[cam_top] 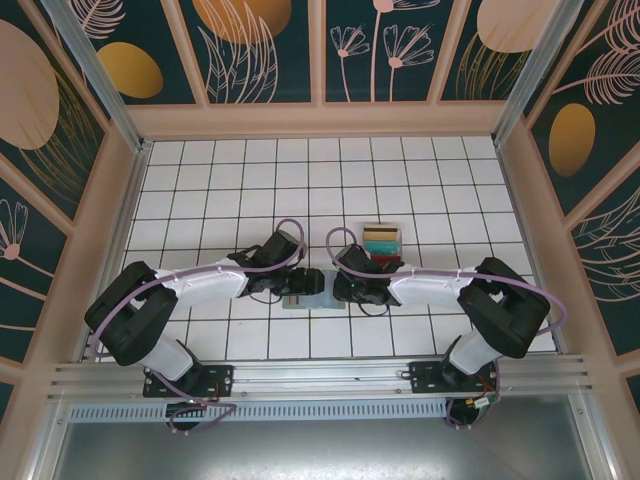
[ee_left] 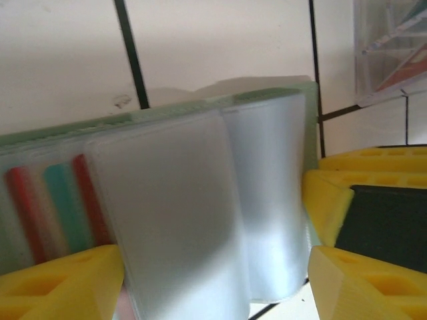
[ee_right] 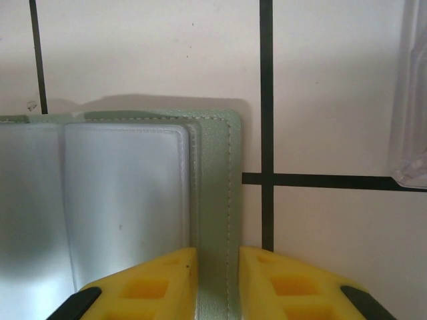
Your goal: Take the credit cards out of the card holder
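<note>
The card holder (cam_top: 310,299) lies open on the tiled table (cam_top: 200,180), centre of my top view, with red and teal credit cards (ee_left: 50,207) tucked in its pockets. My right gripper (ee_right: 217,280) has its jaws part open over the holder's green edge. My left gripper (ee_left: 213,287) has its jaws spread astride the clear sleeves. A clear tray (cam_top: 382,240) sits just upper right.

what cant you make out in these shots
top external: card holder mostly covered by left gripper and right gripper.
left wrist: credit cards are blurred red and teal stripes behind a cloudy sleeve; number unclear.
right wrist: clear tray cut off by the frame's right edge.
</note>
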Motion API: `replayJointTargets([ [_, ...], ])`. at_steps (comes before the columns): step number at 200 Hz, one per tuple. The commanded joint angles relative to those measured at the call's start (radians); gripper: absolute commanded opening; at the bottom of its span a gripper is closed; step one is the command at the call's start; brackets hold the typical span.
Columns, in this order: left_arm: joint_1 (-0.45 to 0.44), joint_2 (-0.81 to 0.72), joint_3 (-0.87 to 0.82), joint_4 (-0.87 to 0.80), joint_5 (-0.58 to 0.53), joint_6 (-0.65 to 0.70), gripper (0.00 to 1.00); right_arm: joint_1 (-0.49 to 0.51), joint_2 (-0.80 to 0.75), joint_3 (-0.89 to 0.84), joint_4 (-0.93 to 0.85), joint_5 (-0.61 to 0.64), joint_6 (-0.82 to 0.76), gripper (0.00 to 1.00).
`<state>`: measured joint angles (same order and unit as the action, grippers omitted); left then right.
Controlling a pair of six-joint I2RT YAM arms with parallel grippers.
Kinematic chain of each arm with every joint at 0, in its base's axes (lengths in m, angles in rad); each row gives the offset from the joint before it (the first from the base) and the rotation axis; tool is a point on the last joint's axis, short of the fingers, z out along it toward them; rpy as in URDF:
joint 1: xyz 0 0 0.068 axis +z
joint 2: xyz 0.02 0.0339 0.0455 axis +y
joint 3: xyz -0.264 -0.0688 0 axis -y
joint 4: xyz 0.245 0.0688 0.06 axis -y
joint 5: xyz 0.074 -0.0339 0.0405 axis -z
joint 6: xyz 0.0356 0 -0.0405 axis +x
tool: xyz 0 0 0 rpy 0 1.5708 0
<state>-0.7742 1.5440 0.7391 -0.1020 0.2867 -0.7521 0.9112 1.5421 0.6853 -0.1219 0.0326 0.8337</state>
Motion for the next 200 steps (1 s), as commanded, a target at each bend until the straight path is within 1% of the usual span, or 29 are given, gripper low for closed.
replayJointTargets([
  [1, -0.005, -0.005, 0.003, 0.036, 0.070, 0.013, 0.74, 0.012, 0.045, 0.001, 0.032, -0.026, 0.019, 0.24],
  [47, -0.004, -0.021, 0.015, 0.028, 0.069, 0.014, 0.77, 0.013, 0.045, 0.000, 0.033, -0.027, 0.019, 0.24],
  [82, -0.004, -0.026, 0.037, 0.037, 0.095, 0.022, 0.75, 0.012, 0.038, -0.003, 0.024, -0.022, 0.025, 0.25],
  [120, -0.004, -0.017, 0.056, 0.057, 0.124, 0.021, 0.73, 0.006, -0.032, -0.032, 0.013, 0.043, 0.052, 0.27],
  [145, -0.005, -0.038, 0.066, 0.061, 0.128, 0.025, 0.71, -0.009, -0.070, -0.058, 0.019, 0.036, 0.053, 0.27],
  [159, -0.004, -0.063, 0.067, 0.039, 0.083, 0.022, 0.71, -0.015, -0.065, -0.061, 0.016, 0.024, 0.050, 0.27],
  [185, -0.004, -0.113, 0.062, -0.079, -0.138, -0.014, 0.71, -0.014, -0.040, -0.058, 0.023, 0.001, 0.048, 0.27],
  [200, -0.005, -0.129, 0.045, -0.128, -0.212, -0.022, 0.71, -0.013, -0.031, -0.058, 0.019, -0.001, 0.050, 0.27],
])
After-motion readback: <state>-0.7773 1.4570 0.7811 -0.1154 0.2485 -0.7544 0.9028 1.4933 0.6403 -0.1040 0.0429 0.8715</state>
